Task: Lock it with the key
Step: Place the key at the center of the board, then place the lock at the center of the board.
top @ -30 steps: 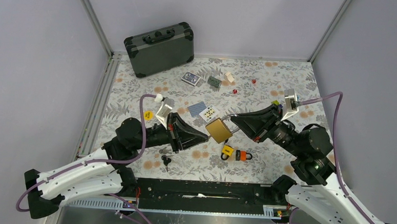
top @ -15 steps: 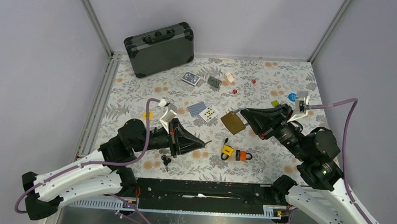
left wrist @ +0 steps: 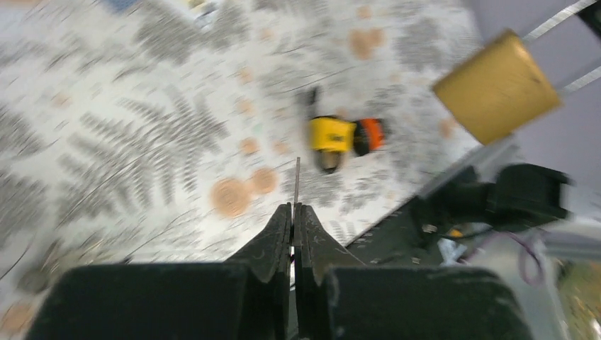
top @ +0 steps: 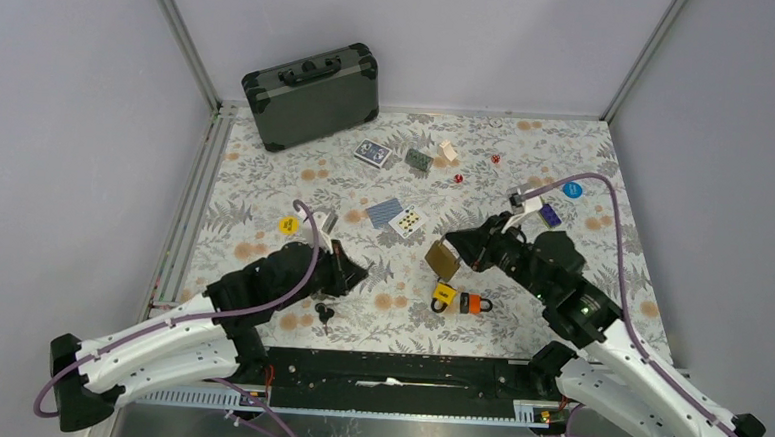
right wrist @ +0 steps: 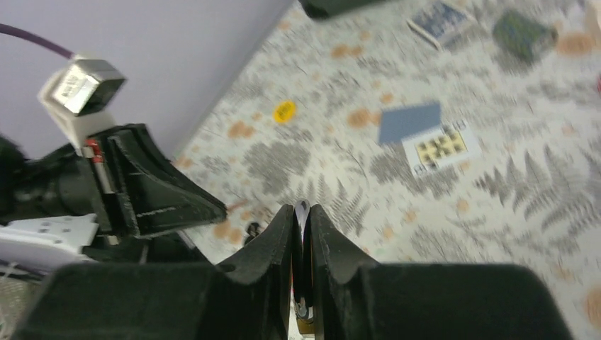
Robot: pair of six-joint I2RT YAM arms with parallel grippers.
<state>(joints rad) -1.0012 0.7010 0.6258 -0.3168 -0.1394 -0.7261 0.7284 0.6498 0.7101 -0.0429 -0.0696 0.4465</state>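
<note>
The key (left wrist: pixel 296 180) juts as a thin blade from the tips of the left gripper (left wrist: pixel 293 209), whose fingers are pressed together on it. Gripped this way, the blade points forward where the wrist camera can follow it. Across the gap, the right gripper (top: pixel 459 250) pinches the brass padlock (top: pixel 442 259) by its silver shackle. The padlock's body hangs clear of the patterned surface (top: pixel 255 187), apparently on its way back down to the table. The two arms face each other, but key and padlock are apart. In the left wrist view the blade points toward the small yellow padlock (left wrist: pixel 330 134) and the orange padlock (left wrist: pixel 370 134) lying side by side below. The brass padlock (left wrist: pixel 496 86) sits high and to the right of that line. The insertion step looks already done, with the key out again, and putting the key and padlock down is likely the next demand. Both wrist views are blurred, so the keyhole itself cannot be made out. What looks like a spare key (top: pixel 324 315) lies on the surface just beside the left arm.
</note>
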